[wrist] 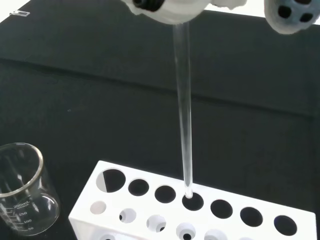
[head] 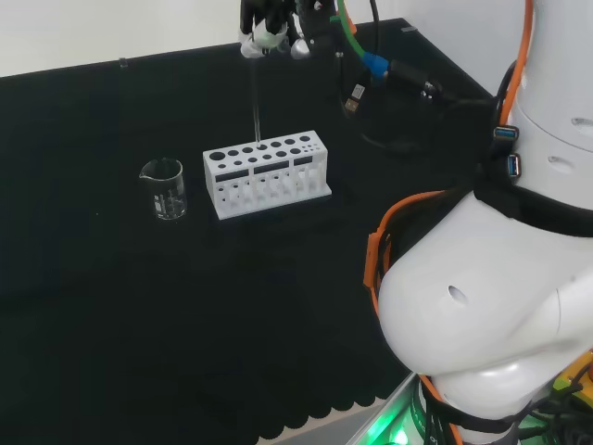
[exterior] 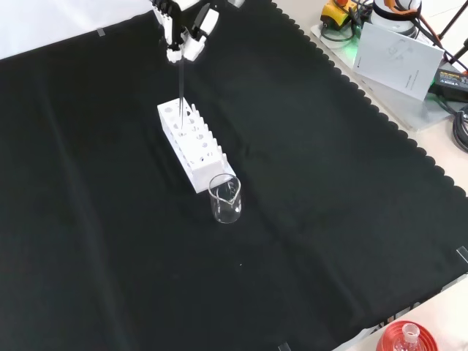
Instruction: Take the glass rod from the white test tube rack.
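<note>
A white test tube rack with rows of round holes stands on the black cloth. A clear glass rod hangs almost upright, its lower tip just at a hole in the rack's far row. The black and white hand is above the rack, its fingers pinched round the rod's top end.
A small clear glass beaker stands close to one end of the rack. A red ribbed stand with a flask sits at the front view's bottom edge. Papers and gear lie beyond the cloth's scalloped edge.
</note>
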Robot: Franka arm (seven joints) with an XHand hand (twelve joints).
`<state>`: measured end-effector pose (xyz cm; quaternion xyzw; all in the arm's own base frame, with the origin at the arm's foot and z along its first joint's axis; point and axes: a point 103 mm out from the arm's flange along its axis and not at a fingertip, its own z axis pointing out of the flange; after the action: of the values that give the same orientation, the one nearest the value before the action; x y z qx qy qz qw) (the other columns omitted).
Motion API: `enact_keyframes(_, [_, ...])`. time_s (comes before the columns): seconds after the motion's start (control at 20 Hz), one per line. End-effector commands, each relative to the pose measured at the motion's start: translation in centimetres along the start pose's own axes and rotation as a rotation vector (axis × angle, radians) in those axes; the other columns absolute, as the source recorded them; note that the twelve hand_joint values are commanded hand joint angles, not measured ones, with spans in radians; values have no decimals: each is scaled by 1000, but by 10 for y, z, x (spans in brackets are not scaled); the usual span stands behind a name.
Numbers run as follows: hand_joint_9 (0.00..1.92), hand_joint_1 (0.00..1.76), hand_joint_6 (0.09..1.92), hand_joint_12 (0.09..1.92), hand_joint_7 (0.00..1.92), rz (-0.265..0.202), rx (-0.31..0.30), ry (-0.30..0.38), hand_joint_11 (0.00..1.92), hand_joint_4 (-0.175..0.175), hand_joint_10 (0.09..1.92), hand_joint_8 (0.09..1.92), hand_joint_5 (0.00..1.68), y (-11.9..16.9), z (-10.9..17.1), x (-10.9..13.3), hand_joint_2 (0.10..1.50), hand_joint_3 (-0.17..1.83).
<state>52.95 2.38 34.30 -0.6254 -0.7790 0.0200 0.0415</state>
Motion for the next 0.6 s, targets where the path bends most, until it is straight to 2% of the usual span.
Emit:
enact_keyframes(0.05, [1776, 1333, 87, 418, 1645, 10, -4, -24, 1671, -175, 159, 87, 1436, -16, -21, 11, 1015, -175])
enact_keyframes(0.45, [1778, 1333, 87, 415, 1645, 2, -31, -24, 1671, -175, 155, 87, 1439, -25, -35, 20, 1015, -175])
enact_keyframes(0.6, [1779, 1332, 87, 414, 1645, -7, -43, -25, 1672, -175, 154, 87, 1441, -30, -45, 31, 1015, -175])
